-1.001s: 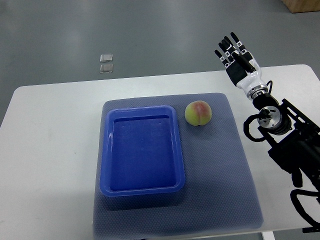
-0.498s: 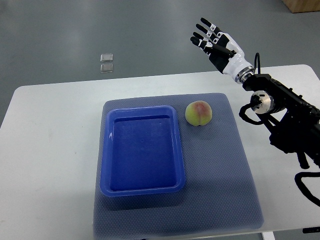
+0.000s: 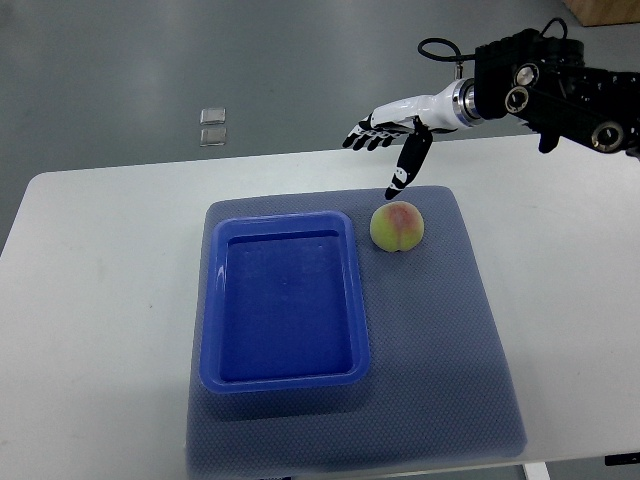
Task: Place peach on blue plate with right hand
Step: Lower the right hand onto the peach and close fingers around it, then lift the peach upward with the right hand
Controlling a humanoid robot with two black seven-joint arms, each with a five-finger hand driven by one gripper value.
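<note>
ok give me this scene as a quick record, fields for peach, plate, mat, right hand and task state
peach: round yellow-green peach with red blush, on the mat right of the plate's far corner
plate: blue rectangular plastic plate, nothing in it
mat: grey textured mat on white table
right hand: fingers open, above and behind the peach, not touching
task state: peach not yet grasped

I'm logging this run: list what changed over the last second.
The right hand swung from the table's far right edge leftward, turning to reach over the peach, fingers spread, thumb pointing down just above it. Nothing was grasped. Peach, blue plate and mat stayed put.
</note>
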